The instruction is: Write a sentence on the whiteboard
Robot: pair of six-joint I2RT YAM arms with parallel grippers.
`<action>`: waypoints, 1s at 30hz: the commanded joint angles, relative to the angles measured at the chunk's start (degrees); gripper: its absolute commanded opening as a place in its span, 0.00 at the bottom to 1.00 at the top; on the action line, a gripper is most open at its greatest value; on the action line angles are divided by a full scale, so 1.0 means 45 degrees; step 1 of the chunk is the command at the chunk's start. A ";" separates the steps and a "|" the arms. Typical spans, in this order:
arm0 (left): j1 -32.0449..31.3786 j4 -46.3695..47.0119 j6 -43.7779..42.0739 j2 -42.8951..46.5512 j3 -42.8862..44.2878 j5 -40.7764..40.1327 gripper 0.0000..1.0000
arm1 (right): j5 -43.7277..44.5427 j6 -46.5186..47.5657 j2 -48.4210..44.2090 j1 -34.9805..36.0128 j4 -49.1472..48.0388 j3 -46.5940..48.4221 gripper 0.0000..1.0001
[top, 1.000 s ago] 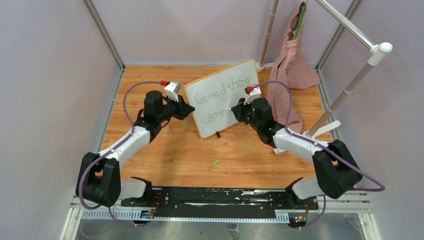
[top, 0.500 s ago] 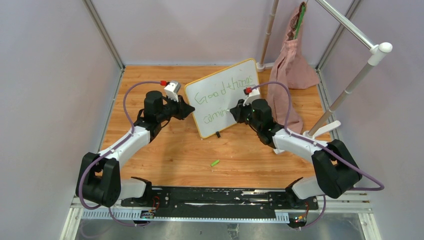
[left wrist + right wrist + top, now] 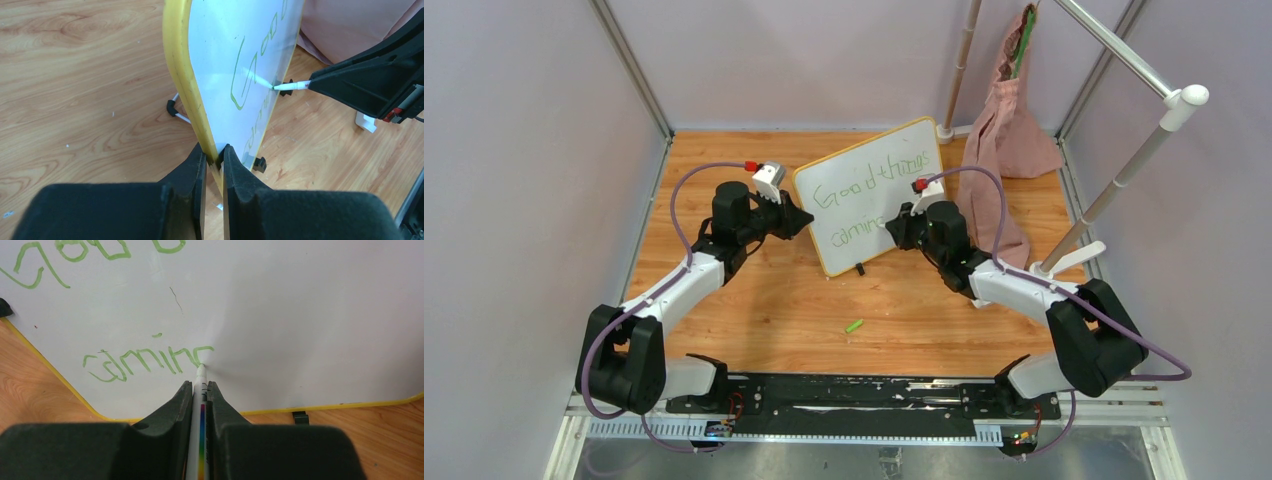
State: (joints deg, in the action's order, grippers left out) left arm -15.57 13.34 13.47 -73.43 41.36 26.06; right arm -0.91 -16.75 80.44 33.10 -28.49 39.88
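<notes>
The whiteboard (image 3: 872, 195) stands tilted on the wooden floor, yellow-framed, with green writing "Good things" above "coming" in progress. My left gripper (image 3: 801, 223) is shut on its left edge; in the left wrist view the yellow frame (image 3: 186, 75) sits pinched between the black jaws of the left gripper (image 3: 214, 156). My right gripper (image 3: 890, 226) is shut on a white marker (image 3: 198, 410) with a rainbow stripe. The marker's tip (image 3: 201, 367) touches the whiteboard (image 3: 300, 315) at the end of the lower green word. From the left wrist, the marker (image 3: 290, 86) meets the board face.
A small green marker cap (image 3: 854, 325) lies on the wooden floor in front of the board. A pink cloth bag (image 3: 1009, 130) hangs at the back right beside white poles (image 3: 1124, 170). Grey walls enclose both sides. A black board foot (image 3: 300, 417) rests by the lower edge.
The right gripper has shifted slightly down along the board with the marker, extending the lower word. The left arm and the whiteboard have stayed still.
</notes>
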 commanded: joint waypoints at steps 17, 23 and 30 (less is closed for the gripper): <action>-0.0067 -0.0377 -0.1256 0.0087 -0.0051 -0.0900 0.00 | 0.0770 0.0191 -0.0117 -0.0366 0.0335 0.0513 0.00; -0.0065 -0.0354 -0.1256 0.0106 -0.0066 -0.0909 0.00 | 0.0736 0.0285 0.0011 -0.0365 0.0402 0.0867 0.00; -0.0070 -0.0354 -0.1256 0.0100 -0.0051 -0.0908 0.00 | 0.0709 0.0326 0.0034 -0.0389 0.0418 0.1070 0.00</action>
State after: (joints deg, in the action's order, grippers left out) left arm -15.57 13.34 13.47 -73.43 41.36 26.04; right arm 0.54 -16.45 80.29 32.45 -25.21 42.50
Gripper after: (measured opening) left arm 0.151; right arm 0.153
